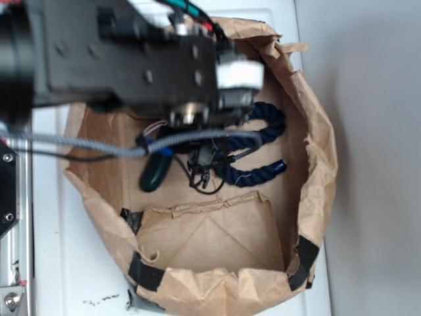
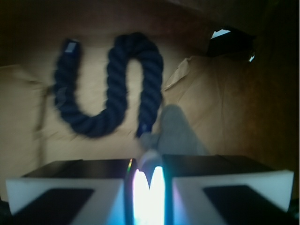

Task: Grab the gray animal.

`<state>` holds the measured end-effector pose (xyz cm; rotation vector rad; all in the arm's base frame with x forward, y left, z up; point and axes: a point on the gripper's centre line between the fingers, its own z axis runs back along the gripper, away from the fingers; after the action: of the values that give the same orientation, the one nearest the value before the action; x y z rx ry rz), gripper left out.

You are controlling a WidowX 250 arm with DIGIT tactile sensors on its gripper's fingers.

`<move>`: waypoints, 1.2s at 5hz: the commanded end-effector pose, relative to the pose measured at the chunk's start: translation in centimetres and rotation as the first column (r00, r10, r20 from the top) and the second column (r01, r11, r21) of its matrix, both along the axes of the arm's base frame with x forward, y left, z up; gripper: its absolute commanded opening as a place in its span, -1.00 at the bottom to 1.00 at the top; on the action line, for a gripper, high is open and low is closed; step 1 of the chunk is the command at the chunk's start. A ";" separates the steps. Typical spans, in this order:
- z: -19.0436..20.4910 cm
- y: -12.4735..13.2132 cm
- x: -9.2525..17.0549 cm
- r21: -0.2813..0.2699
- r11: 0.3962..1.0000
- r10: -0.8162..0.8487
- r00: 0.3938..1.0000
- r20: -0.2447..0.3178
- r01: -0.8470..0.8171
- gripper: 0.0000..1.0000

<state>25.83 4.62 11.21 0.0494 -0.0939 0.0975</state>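
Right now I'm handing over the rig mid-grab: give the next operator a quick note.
Gripper: low inside the paper bag, jaws nearly together, the gray animal pinched at its near end.
Gray animal: lying on the bag floor beside the blue rope; the green toy is off to the side.
Done: reach and closing.
Left: confirm the grip holds, then lift.

Soft gray animal (image 2: pixel 177 132), fuzzy and rounded, on the brown paper, partly between the hand's fingers.
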 end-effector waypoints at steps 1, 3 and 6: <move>4.0 0.0 0.8 -0.057 0.998 -0.033 0.999 0.033 0.035 -1.00; 0.9 0.4 1.2 0.038 0.999 -0.025 0.998 0.052 0.023 1.00; -4.3 0.8 2.0 0.153 0.988 0.016 0.994 0.105 -0.032 1.00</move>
<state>26.89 5.82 5.64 0.1980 -0.1536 0.1410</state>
